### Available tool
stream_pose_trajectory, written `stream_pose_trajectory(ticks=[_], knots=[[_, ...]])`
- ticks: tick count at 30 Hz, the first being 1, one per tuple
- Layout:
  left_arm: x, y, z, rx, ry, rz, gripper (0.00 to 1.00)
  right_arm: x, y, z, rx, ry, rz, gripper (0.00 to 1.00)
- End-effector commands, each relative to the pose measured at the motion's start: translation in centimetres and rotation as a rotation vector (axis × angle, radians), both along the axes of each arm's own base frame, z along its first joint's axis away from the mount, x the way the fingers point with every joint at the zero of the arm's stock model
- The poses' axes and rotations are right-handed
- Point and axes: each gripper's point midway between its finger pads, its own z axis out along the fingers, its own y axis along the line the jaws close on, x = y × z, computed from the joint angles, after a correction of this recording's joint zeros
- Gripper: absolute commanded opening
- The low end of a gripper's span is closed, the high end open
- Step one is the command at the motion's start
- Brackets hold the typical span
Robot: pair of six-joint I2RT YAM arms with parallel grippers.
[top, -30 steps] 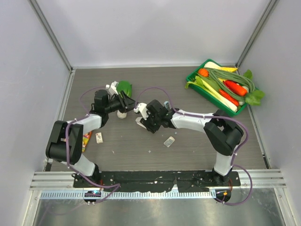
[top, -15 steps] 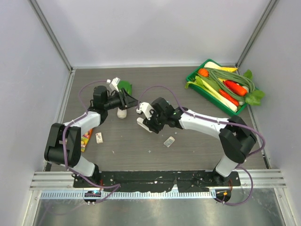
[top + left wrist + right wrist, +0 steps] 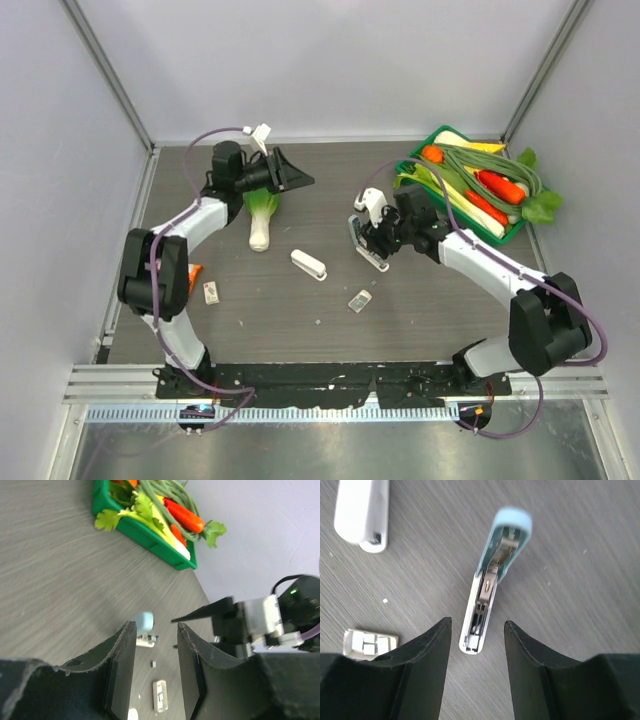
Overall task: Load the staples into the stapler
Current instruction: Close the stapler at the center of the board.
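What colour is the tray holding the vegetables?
The tray is bright green. It shows best in the left wrist view, where its side wall faces the camera.

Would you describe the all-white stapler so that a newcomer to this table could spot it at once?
On the table, look at the middle between the two arms, beside the pale stalk of the leafy vegetable. The white stapler lies there flat, touched by nothing. Unlike the similar bar below the right end effector, it has no pale blue end.

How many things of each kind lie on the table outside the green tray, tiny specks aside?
Staplers: 2 (white stapler, blue-tipped stapler)
Small boxes: 2 (printed box, open box)
Leafy vegetable: 1
Orange packet: 1
Total: 6
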Motion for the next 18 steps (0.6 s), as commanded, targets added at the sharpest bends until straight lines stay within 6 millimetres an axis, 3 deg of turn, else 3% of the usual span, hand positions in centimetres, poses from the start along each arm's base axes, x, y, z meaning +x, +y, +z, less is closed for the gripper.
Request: stream_pose_trajectory(ticks=[1, 2, 3, 5, 7, 18], knots=[[0.8, -4.2, 0.7, -0.031, -0.013, -0.126, 0.42, -0.5, -0.5, -2.7, -0.030, -0.003, 0.050, 0.52], [1.2, -4.9, 1.6, -0.042, -0.034, -0.143, 0.42, -0.3, -0.7, -3.0, -0.026, 0.004, 0.043, 0.52], [1.6, -5.6, 0.1, -0.048, 0.019, -0.152, 0.42, -0.2, -0.8, -3.5, -0.026, 0.013, 0.041, 0.52], [2.0, -7.0, 0.5, -0.076, 0.012, -0.177, 0.42, -0.2, -0.8, -4.1, -0.023, 0.029, 0.029, 0.52], [2.2, -8.0, -0.8, -0.097, 0.062, -0.194, 0.42, -0.5, -1.0, -4.7, -0.028, 0.047, 0.025, 0.52], [2.0, -10.1, -2.2, -0.117, 0.085, -0.231, 0.41, 0.2, -2.8, -5.6, -0.065, 0.032, -0.042, 0.52]])
